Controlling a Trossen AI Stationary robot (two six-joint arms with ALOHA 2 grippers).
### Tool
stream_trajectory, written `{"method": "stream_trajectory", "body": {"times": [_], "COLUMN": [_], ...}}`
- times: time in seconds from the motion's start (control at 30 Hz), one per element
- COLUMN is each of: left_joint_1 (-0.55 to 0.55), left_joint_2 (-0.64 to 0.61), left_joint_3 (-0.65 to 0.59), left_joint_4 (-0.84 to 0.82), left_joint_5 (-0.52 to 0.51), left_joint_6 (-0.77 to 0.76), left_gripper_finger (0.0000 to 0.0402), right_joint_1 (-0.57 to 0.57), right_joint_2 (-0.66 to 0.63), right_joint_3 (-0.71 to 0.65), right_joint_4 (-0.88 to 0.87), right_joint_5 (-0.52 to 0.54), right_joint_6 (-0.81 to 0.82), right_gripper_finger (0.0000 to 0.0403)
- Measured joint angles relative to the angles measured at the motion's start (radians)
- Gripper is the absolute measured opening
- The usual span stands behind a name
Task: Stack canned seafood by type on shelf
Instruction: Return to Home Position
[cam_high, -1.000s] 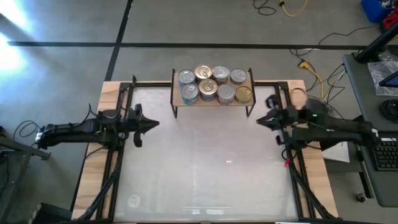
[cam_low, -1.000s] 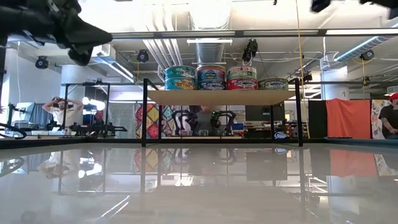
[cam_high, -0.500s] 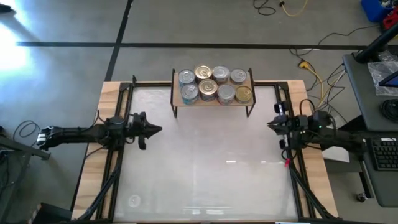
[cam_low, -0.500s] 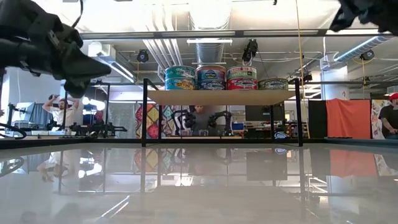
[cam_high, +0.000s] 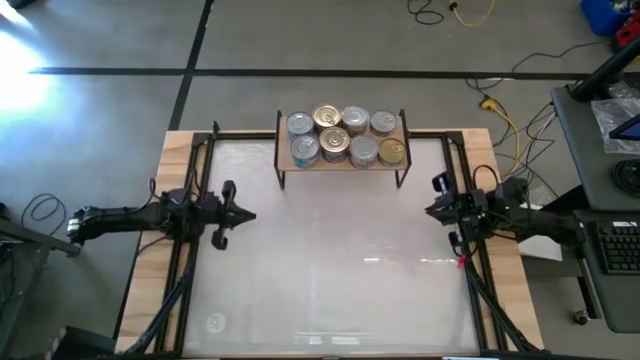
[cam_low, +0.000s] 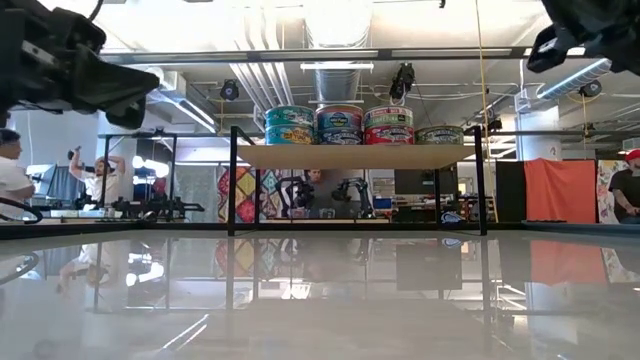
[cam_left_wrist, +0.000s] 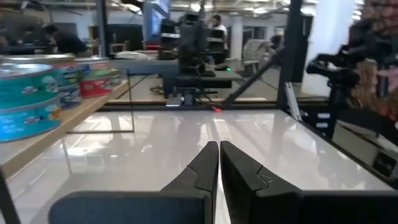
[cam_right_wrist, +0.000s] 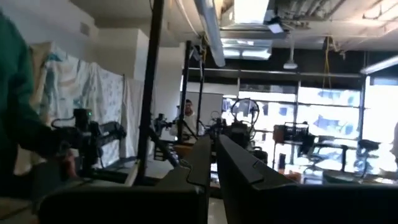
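The shelf (cam_high: 284, 162), a light-wood board on black legs, stands at the table's far middle. Several tins of canned seafood (cam_high: 345, 135) sit on it, silver-topped with three gold-topped. In the low view three stacks (cam_low: 340, 125) stand two tins high, and a single low tin (cam_low: 440, 134) sits at their right. My left gripper (cam_high: 250, 214) hovers shut by the table's left edge, pointing level toward the right. My right gripper (cam_high: 428, 210) hovers shut by the right edge, pointing left. Both are well away from the shelf, with nothing between the fingers (cam_left_wrist: 219, 146) (cam_right_wrist: 213, 140).
The glossy white tabletop (cam_high: 330, 270) stretches between the two grippers and in front of the shelf. Black frame rails (cam_high: 190, 180) (cam_high: 465, 180) run along both wooden side edges. People (cam_low: 100, 180) and equipment show in the room beyond the table.
Both arms have come down toward the table, the right one farther, and shifted slightly toward the near edge. Both grippers stayed shut. The tins and the shelf have not moved.
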Motion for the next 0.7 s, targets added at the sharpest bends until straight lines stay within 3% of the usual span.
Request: {"method": "stream_trajectory", "body": {"times": [0.17,0.33,0.47,0.7], "left_joint_1": [-0.011,-0.031,-0.034,-0.034], "left_joint_2": [-0.074,-0.118,-0.118,-0.086], "left_joint_3": [0.0,0.0,0.0,0.0], "left_joint_4": [-0.08,-0.09,-0.081,-0.078], "left_joint_5": [0.039,0.111,0.185,0.198], "left_joint_6": [0.031,0.088,0.118,0.072], "left_gripper_finger": [0.0002,0.0002,0.0002,0.0002], "right_joint_1": [0.022,0.054,0.082,0.096], "right_joint_2": [0.029,0.046,0.047,0.047], "right_joint_3": [-0.025,-0.025,-0.025,-0.026], "right_joint_4": [-0.011,0.022,-0.098,-0.233], "right_joint_5": [0.033,0.086,0.083,0.121], "right_joint_6": [0.127,0.082,0.163,0.033], "right_gripper_finger": [0.0018,0.0018,0.0018,0.0018]}}
